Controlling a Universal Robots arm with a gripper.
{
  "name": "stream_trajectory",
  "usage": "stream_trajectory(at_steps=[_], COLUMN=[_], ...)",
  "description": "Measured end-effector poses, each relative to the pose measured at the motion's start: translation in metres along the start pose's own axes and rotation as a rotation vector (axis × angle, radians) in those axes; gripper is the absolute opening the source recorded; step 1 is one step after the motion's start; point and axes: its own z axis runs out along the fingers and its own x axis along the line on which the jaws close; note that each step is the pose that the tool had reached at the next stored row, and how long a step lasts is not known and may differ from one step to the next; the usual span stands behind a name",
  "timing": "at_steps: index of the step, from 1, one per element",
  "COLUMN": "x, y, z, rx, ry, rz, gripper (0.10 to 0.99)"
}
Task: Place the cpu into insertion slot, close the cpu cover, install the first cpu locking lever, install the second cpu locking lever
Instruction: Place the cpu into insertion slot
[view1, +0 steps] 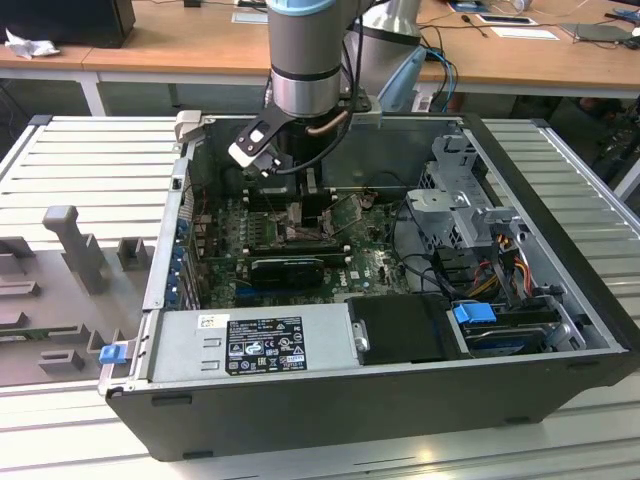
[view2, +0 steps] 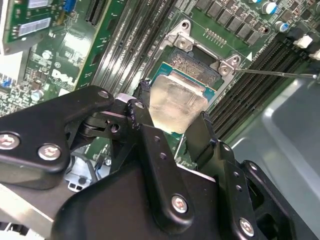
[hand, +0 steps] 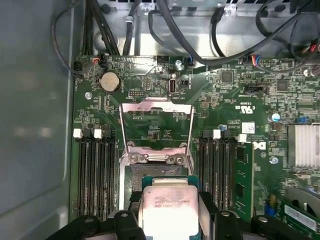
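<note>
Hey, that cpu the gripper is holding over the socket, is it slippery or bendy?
Probably stiff: the cpu looks like a flat, metal-topped plate. Likely slippery, since the gripper pinches only its thin edges. Seemingly light, being so thin.

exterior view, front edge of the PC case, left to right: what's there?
blue latch → power supply → black box → blue drive tab

My arm (view1: 305, 60) reaches into the open computer case (view1: 350, 410), tool (view1: 300, 215) low above the green motherboard (view1: 375, 262). The case sits on the bench (view1: 90, 160).
</note>
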Motion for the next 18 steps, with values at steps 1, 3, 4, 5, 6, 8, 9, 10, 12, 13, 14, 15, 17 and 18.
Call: stream_trajectory(at_steps=[1, 3, 4, 5, 6, 8, 9, 10, 12, 13, 14, 15, 17, 18], x=[0.0005, 0.0018, 0.0034, 0.0046, 0.0056, 0.0068, 0.0074, 0.0076, 0.0076, 0.0078, 0.0081, 0.0084, 0.0089, 0.0096], y=[-0.0001, -0.0004, -0.0009, -0.0012, -0.0013, -0.0018, -0.0025, -0.0034, -0.0045, -0.0046, -0.0046, -0.0044, -0.0041, -0.0039], z=[0.002, 0.0071, 0.0125, 0.0166, 0.0189, 0.0223, 0.0252, 0.0267, 0.0277, 0.0285, 0.0293, 0.0304, 0.0318, 0.0328], rx=[0.0, 0.0, 0.0, 0.0, 0.0, 0.0, 0.0, 0.0, 0.0, -0.001, -0.001, -0.001, -0.001, -0.001], ry=[0.0, -0.0001, -0.0003, -0.0003, -0.0002, -0.0003, -0.0003, -0.0006, -0.0014, -0.0018, -0.0019, -0.0019, -0.002, -0.002], rz=[0.001, 0.002, 0.005, 0.006, 0.006, 0.006, 0.007, 0.011, 0.024, 0.03, 0.032, 0.032, 0.032, 0.032], gripper=[0.529, 0.529, 0.529, 0.529, 0.529, 0.529, 0.529, 0.529, 0.529, 0.529, 0.529, 0.529, 0.529, 0.529])
